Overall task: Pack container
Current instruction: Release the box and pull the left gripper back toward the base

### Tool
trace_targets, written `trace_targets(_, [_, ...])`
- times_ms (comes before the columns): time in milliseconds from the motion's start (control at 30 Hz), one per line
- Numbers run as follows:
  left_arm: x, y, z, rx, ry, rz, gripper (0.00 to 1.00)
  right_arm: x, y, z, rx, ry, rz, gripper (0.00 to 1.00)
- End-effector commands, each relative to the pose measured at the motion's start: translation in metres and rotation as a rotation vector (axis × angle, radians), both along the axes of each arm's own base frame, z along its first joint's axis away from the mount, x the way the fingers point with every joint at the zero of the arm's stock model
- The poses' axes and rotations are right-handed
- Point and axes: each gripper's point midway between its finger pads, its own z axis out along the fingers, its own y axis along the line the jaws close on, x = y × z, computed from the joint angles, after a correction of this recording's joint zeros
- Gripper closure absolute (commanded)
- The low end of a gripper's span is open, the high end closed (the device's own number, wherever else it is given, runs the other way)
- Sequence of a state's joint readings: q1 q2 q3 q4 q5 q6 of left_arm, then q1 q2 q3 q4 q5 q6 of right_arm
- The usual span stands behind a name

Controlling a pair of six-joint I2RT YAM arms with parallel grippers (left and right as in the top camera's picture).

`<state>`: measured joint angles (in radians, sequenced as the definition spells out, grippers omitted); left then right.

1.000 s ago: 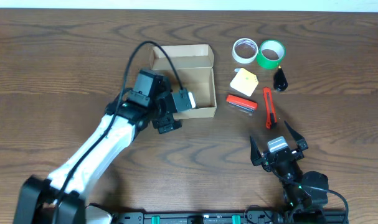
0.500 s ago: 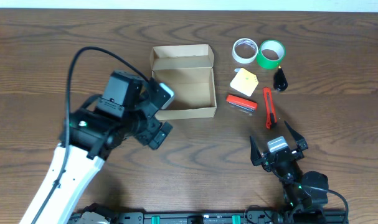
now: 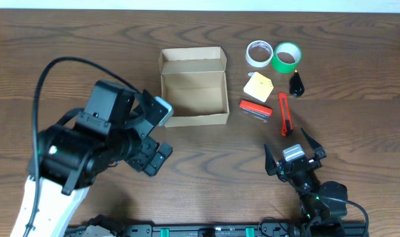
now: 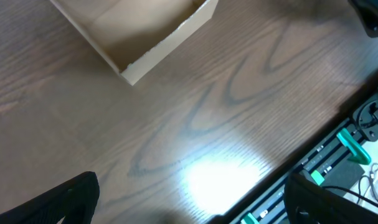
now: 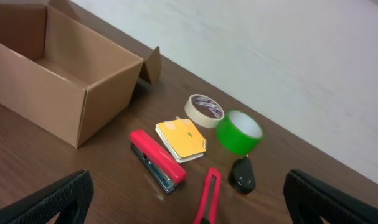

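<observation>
The container, a tan cardboard box, stands open and empty at the middle back with its lid flap folded away behind it. My left gripper hovers open just off the box's front left corner, with nothing between its fingers; the left wrist view shows that corner of the container above bare wood, left gripper wide apart. Low at the front right, my right gripper also stands open and holds nothing. In its own view the right gripper faces the container and the loose items.
Right of the box lie a white tape roll, a green tape roll, yellow sticky notes, a red stapler, a red utility knife and a small black object. A black rail runs along the front edge.
My left arm has pulled back from over the box's front left side toward the front left of the table. The right arm and all items have stayed put.
</observation>
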<state>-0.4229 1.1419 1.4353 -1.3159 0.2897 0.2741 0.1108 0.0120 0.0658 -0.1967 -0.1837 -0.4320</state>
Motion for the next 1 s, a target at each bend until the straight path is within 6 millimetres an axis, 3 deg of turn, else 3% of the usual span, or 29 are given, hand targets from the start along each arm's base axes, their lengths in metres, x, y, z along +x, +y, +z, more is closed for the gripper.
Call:
trace_targets(0, [-0.012,0.002,0.017,-0.043,-0.043,0.010,0.05,-0.001,0.002,-0.001,-0.010,-0.005,0.011,0.01])
trace_targets(233, [-0.026,0.008,0.030,-0.074,-0.091,0.021,0.05,-0.001,0.002,-0.001,-0.010,-0.005,0.011,0.01])
trace_targets(433, [-0.034,0.012,0.026,-0.060,-0.063,0.021,0.05,-0.001,0.002,-0.001,-0.010,-0.005,0.011,0.01])
trace_targets(967, [-0.034,0.012,0.026,-0.059,-0.061,0.021,0.05,-0.001,0.002,-0.001,-0.010,-0.005,0.011,0.01])
